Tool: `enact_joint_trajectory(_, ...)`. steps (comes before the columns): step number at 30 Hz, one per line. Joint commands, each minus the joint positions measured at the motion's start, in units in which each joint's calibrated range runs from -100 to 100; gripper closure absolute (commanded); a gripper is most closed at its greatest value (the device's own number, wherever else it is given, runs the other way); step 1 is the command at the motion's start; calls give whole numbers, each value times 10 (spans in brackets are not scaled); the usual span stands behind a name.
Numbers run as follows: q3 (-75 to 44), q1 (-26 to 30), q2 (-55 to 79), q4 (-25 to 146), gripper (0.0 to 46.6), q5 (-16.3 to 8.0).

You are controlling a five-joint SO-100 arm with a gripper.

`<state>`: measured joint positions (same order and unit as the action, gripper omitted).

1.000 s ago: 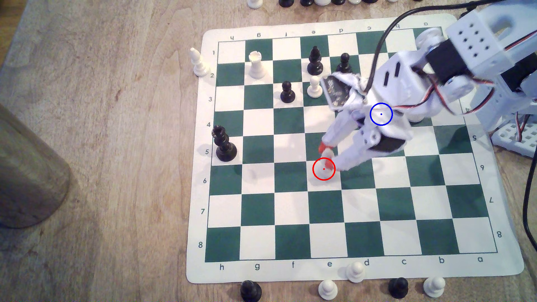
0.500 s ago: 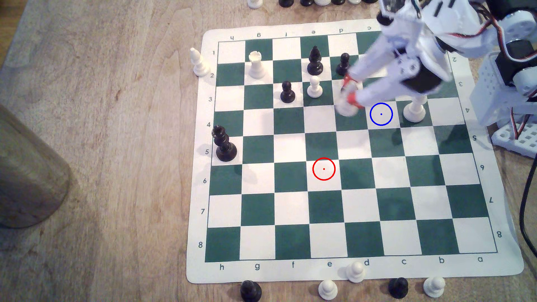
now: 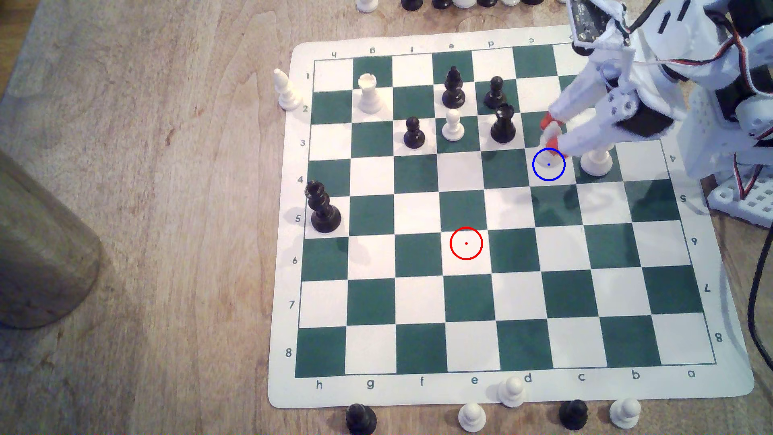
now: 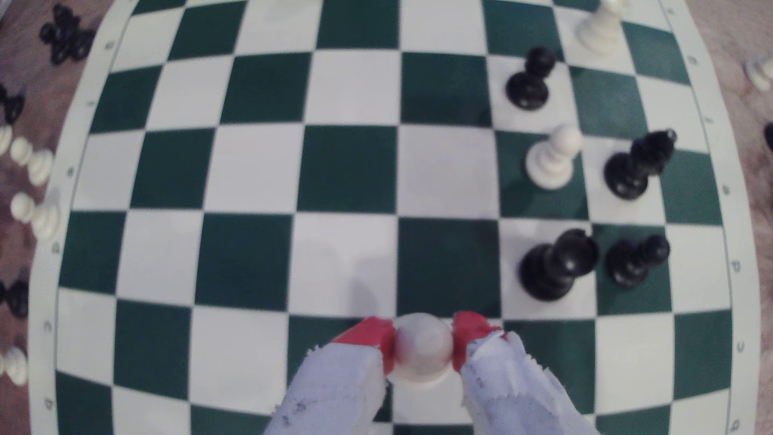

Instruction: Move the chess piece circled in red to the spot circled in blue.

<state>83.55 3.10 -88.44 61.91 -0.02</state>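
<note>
We see the gripper [image 3: 551, 133] pinching the chess piece [image 3: 547, 142] between its red-tipped fingers [image 3: 546, 121]; the wrist view confirms it, with the gripper [image 4: 422, 341] clamped on the chess piece [image 4: 422, 353] from both sides. In the exterior view the piece's base overlaps the blue ring of the spot [image 3: 549, 164]; we can't tell whether the base touches the board [image 3: 418, 267] or is just above it. The red ring [image 3: 466, 243] sits on a bare white square, well apart from the piece.

Only the exterior view carries the two rings. It also shows the white king [image 3: 597, 161] just beside the spot on the exterior view's right, its upper half hidden behind the arm [image 3: 652, 83]. The wrist view gives us a clean top-down look at the grasp, which is blurred and partly covered by the fingers in the exterior view. The piece's top reads as a soft blob there; we can't make out its shape.

The black rook [image 3: 503, 124] stands near the gripper on the exterior view's left, also seen in the wrist view [image 4: 558, 263].

Readable writing: file letters h to a along the board's near edge, rank numbers 1 to 8 down the sides. Letters on the far edge are upside down, some covered by the arm.
</note>
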Motion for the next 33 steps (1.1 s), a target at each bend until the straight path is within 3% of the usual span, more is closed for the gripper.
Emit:
enact_joint_trajectory(1,-4,-9,-1,-6,455,1)
enact_joint_trajectory(29,5,-43,203,-136,450,14)
enact_joint_trajectory(31,5,-43,205,-138,439,14)
enact_joint_trajectory(33,5,-44,208,-142,393,14)
